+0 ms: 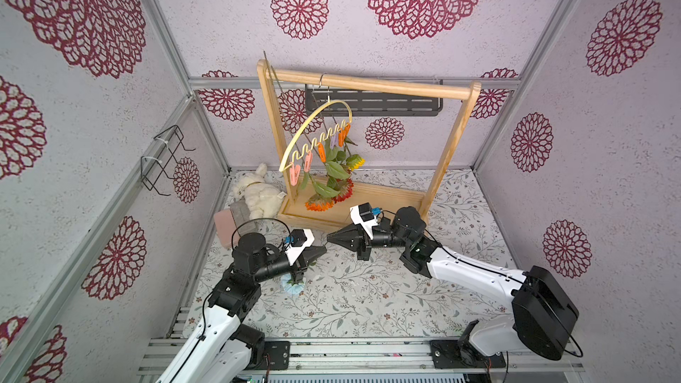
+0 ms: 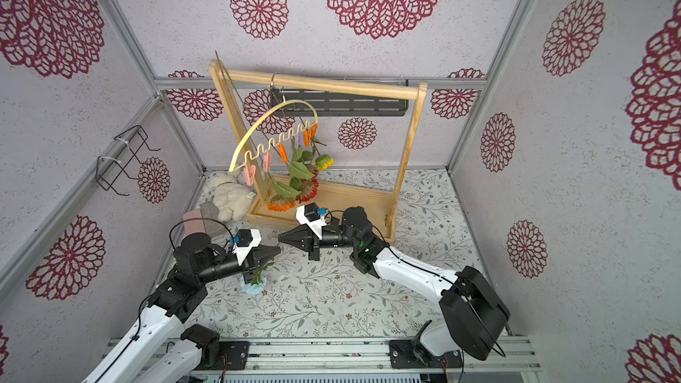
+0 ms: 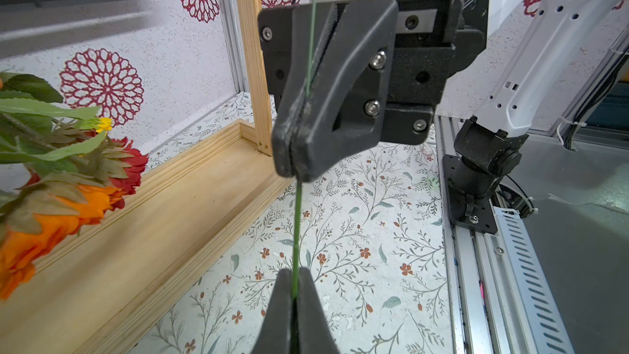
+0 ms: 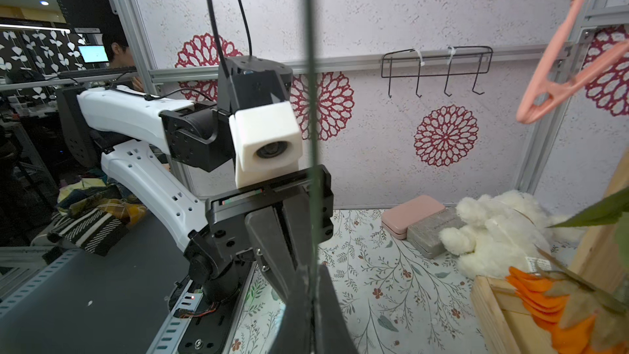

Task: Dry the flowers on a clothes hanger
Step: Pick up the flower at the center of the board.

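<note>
The pale yellow clothes hanger hangs by its hook from the wooden rack. Clipped to it are a yellow flower, a red one and an orange one, all head down. My left gripper is shut on the thin green stem of the light blue flower, whose head hangs below that wrist. My right gripper meets it tip to tip and is shut on the same stem a little further along.
The wooden rack stands on a tray base behind both grippers. A white plush toy and pink and grey boxes lie at the left. A wire hook rack and a black shelf are on the walls.
</note>
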`<action>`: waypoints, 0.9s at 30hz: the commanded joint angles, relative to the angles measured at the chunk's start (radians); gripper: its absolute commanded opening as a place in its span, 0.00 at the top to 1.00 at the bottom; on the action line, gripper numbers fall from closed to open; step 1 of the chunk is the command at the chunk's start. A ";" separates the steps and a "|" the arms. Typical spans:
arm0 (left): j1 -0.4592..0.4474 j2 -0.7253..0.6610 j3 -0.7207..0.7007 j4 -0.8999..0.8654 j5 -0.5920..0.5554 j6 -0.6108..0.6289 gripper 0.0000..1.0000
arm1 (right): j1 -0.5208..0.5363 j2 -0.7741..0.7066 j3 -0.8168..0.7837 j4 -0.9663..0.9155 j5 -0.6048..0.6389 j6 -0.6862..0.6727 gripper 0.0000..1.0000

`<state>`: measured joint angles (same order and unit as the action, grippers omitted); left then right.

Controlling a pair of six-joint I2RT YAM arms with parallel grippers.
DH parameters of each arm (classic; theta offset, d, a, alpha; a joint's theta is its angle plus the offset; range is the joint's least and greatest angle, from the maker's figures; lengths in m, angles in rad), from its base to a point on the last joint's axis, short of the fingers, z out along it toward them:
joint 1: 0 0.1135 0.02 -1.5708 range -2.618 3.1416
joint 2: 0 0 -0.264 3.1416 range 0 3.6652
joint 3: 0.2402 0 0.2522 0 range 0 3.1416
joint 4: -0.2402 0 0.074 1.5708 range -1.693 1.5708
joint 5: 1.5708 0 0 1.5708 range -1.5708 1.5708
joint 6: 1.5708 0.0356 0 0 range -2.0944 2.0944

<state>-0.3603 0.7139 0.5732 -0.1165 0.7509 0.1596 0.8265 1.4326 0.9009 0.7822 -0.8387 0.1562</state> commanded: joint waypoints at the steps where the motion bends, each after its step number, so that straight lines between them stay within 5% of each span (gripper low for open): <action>1: -0.010 -0.005 0.028 0.065 0.017 -0.032 0.88 | -0.010 -0.001 0.026 0.064 -0.034 0.038 1.00; 3: -0.010 -0.004 0.035 0.061 0.018 -0.048 0.61 | -0.013 -0.003 0.026 0.070 -0.034 0.039 1.00; 6: -0.010 -0.001 0.056 0.012 0.028 -0.032 0.55 | -0.020 -0.012 0.026 0.057 -0.030 0.025 1.00; 17: -0.008 0.047 0.098 -0.119 0.029 0.009 0.71 | -0.035 -0.031 0.058 -0.111 -0.001 -0.082 1.00; 23: -0.009 0.089 0.099 -0.092 0.041 0.000 0.62 | -0.038 -0.035 0.068 -0.123 -0.008 -0.077 1.00; 27: -0.008 0.114 0.120 -0.110 0.045 0.009 0.77 | -0.038 -0.038 0.068 -0.135 -0.001 -0.078 1.00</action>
<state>-0.3622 0.8200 0.6563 -0.2092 0.7776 0.1543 0.7948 1.4322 0.9337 0.6411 -0.8421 0.0959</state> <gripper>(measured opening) 0.266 0.040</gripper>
